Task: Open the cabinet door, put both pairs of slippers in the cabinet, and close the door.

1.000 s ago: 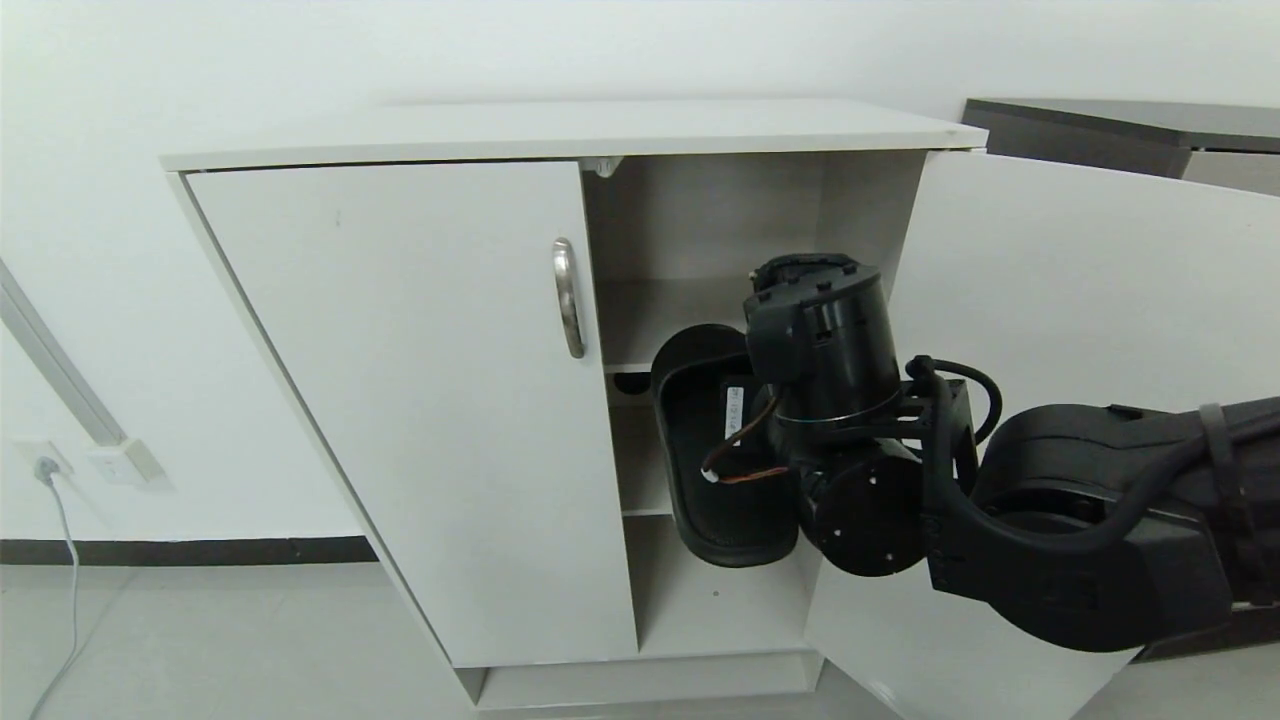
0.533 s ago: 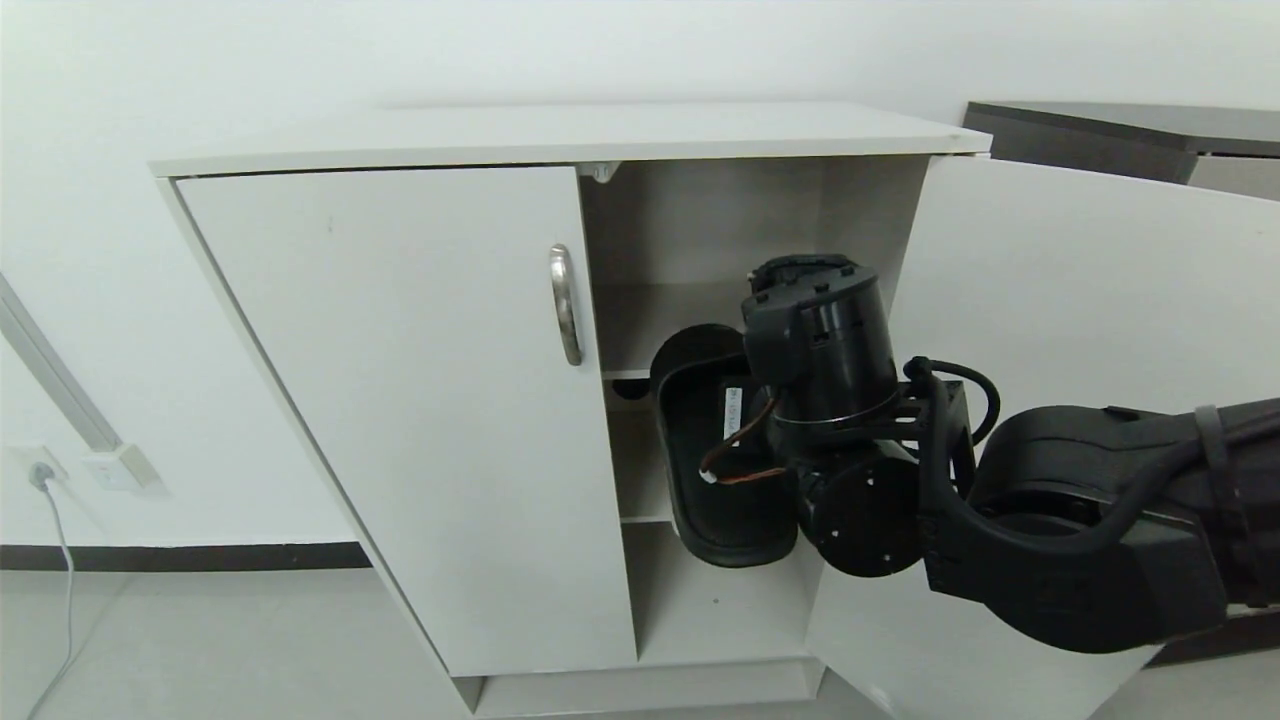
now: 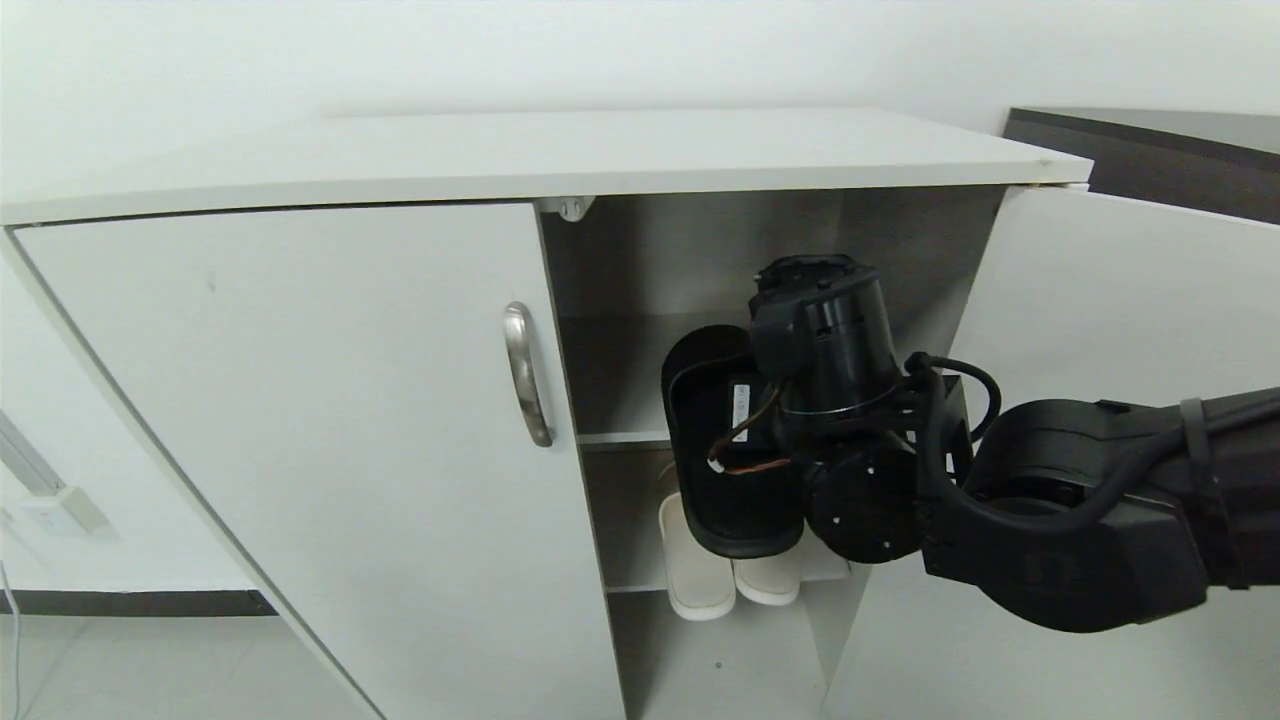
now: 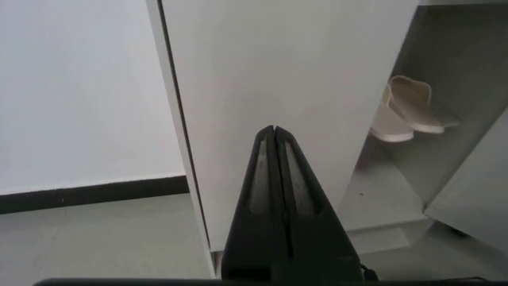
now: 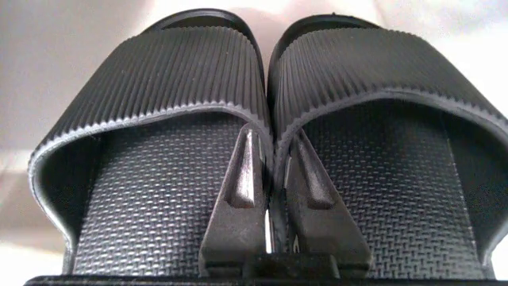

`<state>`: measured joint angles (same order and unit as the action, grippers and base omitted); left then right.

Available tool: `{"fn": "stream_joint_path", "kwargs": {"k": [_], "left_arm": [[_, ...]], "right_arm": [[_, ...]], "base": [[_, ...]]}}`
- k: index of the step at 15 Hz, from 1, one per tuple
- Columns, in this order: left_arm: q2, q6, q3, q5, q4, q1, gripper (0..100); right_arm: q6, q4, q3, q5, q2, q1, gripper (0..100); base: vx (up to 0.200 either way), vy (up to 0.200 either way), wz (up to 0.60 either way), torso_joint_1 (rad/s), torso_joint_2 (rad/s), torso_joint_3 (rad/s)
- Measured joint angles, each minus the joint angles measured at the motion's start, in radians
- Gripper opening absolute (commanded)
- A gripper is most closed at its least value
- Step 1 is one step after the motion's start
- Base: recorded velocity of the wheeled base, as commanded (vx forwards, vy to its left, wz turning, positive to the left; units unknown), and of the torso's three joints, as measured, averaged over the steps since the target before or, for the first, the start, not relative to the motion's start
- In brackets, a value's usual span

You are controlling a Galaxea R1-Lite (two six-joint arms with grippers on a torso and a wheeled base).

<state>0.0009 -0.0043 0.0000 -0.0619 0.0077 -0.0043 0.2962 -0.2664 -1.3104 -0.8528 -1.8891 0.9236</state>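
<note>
Two black slippers (image 5: 159, 103) in right hand (image 5: 272, 139), white pair (image 3: 730, 585) on shelf (image 3: 632, 575)

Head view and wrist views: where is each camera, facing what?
Head view: on the head, looking down at the white two-door cabinet; right arm shows.
Left wrist view: faces the cabinet's closed door past the shut left tool.
Right wrist view: faces black ribbed slippers clamped in the right tool.
Head and left wrist views share the white slippers shelved inside.
</note>
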Motion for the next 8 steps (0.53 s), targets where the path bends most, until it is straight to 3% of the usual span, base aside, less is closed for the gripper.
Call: {"fn": "stream_joint_path", "kwargs": {"k": [8], "left_arm": [[0.0,-0.003,0.0,0.001,0.0,0.0,0]], "right_arm": [[-0.008,0.027,-0.125,0.083,-0.087,-0.082,0]], "base": [[0.0,0.0,0.0,0.0,0.0,0.0]]}}
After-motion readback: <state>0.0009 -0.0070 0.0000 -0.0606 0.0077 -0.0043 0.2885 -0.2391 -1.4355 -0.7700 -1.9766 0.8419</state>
